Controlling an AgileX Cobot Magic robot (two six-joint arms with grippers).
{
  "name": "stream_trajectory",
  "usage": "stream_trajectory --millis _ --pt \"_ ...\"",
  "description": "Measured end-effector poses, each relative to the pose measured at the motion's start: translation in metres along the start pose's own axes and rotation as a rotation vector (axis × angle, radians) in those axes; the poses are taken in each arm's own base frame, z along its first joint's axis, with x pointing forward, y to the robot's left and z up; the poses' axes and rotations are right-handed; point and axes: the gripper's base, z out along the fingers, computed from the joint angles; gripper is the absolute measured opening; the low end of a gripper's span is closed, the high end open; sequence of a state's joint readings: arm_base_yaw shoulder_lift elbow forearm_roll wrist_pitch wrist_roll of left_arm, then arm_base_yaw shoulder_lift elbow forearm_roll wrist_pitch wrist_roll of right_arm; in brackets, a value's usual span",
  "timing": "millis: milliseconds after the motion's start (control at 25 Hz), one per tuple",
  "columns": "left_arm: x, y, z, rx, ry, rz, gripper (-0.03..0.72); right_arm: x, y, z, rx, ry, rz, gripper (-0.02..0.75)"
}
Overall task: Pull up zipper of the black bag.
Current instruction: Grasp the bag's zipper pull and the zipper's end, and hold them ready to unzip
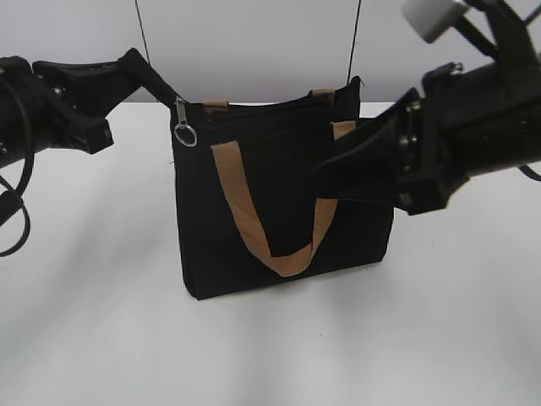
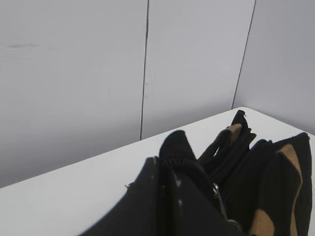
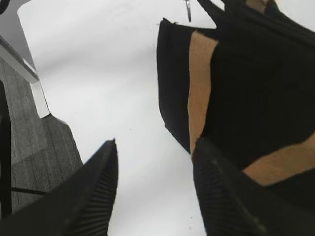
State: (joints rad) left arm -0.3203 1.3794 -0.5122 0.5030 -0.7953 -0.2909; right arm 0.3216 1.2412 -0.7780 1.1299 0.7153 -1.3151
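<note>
The black bag [image 1: 279, 211] stands upright mid-table, with tan handles. The zipper [image 1: 180, 111], a silver slider with a hanging ring, sits at the left end of the top edge. My left gripper [image 1: 162, 86] is shut on the bag's black fabric corner just left of the slider. In the left wrist view, the left gripper [image 2: 170, 172] pinches that black tab, with the slider [image 2: 216, 191] just beyond and the bag [image 2: 275, 172] to the right. My right gripper [image 1: 334, 161] is open in front of the bag's right half. In the right wrist view, the right gripper [image 3: 155, 157] is empty, one finger overlapping the bag [image 3: 256, 78].
The white table [image 1: 101, 296] extends around the bag. In the right wrist view the table's edge and grey floor [image 3: 29, 147] lie at the left. A grey panelled wall [image 2: 74, 73] stands close behind the table.
</note>
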Motion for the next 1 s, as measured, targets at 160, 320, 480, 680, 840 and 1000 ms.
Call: stream_trajectory --millis 160,320,480,680,840,1000 --pt "0.000 0.000 0.000 0.000 -0.002 -0.009 -0.006 -0.017 -0.008 0.031 -0.054 0.031 -0.045 0.389" --pt "0.000 0.000 0.000 0.001 -0.005 -0.042 -0.006 -0.029 -0.010 0.058 -0.099 0.050 -0.095 0.389" --pt "0.000 0.000 0.000 0.002 -0.005 -0.075 -0.006 -0.041 -0.013 0.083 -0.131 0.057 -0.132 0.389" --pt "-0.001 0.000 0.000 0.002 -0.006 -0.103 -0.006 -0.053 -0.021 0.102 -0.127 0.049 -0.150 0.389" --pt "-0.001 0.000 0.000 0.002 -0.006 -0.147 -0.006 -0.055 -0.027 0.111 -0.119 0.050 -0.148 0.359" --pt "-0.001 0.000 0.000 0.005 -0.011 -0.172 -0.006 -0.051 -0.031 0.119 -0.116 0.064 -0.137 0.329"
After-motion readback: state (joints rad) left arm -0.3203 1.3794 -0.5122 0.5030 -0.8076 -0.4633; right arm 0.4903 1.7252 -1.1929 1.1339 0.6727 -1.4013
